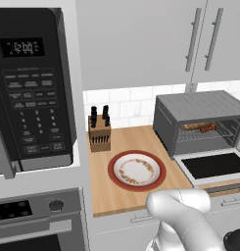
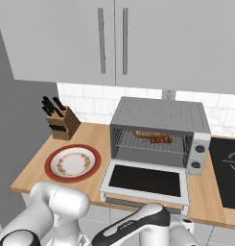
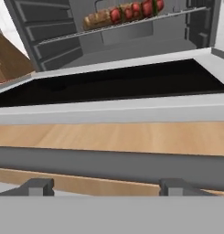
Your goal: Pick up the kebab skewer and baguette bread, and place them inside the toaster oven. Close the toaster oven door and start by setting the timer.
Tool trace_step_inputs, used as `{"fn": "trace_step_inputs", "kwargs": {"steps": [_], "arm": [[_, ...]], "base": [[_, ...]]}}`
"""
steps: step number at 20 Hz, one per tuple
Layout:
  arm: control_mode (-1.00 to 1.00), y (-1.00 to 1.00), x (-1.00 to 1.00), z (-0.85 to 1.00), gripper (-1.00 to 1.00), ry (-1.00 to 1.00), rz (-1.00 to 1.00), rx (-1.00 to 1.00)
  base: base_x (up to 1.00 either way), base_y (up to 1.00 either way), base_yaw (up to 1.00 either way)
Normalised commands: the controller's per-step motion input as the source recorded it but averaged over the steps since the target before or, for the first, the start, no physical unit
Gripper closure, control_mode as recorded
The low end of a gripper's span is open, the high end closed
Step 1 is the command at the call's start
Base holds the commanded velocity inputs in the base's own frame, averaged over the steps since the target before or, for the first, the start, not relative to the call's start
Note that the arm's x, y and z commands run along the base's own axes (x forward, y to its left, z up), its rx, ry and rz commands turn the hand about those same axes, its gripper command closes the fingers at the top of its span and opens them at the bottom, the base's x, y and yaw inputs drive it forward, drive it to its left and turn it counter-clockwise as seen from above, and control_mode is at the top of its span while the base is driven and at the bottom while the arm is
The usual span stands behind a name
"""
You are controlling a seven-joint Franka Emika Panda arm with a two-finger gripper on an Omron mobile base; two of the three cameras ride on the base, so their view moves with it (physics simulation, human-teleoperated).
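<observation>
Two foods: the kebab skewer (image 3: 136, 9) and the baguette bread (image 3: 97, 19) both lie on the wire rack (image 2: 147, 143) inside the toaster oven (image 2: 159, 117), touching or just beside each other, bread to the left and skewer to the right in my hand view.
Oven: it sits on the wooden counter (image 1: 124, 186) against the tiled wall, below the upper cabinets.
Door: the toaster oven door (image 2: 145, 180) hangs dropped open and flat, its dark glass facing up, sticking out toward the counter's front edge.
Claw: my gripper (image 3: 106, 187) sits low in front of the counter edge, under the door's front lip; my two finger tips (image 3: 38, 186) stand well apart, with nothing between them and touching nothing that I can see, so it is released.
Plate: a red-rimmed plate (image 1: 114, 164) with a flowered centre lies on the counter left of the oven.
Knives: a knife block (image 1: 99, 132) stands behind the plate, near the wall.
Microwave: a black microwave (image 1: 31, 88) with a keypad hangs at the far left.
</observation>
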Motion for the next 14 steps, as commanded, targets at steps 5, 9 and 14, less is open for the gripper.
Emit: {"fn": "trace_step_inputs", "kwargs": {"steps": [5, 9, 14], "arm": [[-1.0, 0.0, 0.1, -0.13, -1.0, -0.04, -0.01, 0.0], [-1.0, 0.0, 0.12, -0.12, -1.0, -0.02, -0.01, 0.0], [-1.0, 0.0, 0.13, -0.06, -1.0, -0.03, -0.01, 0.0]], "base": [[0.0, 0.0, 0.0], [0.0, 0.0, 0.0], [0.0, 0.0, 0.0]]}}
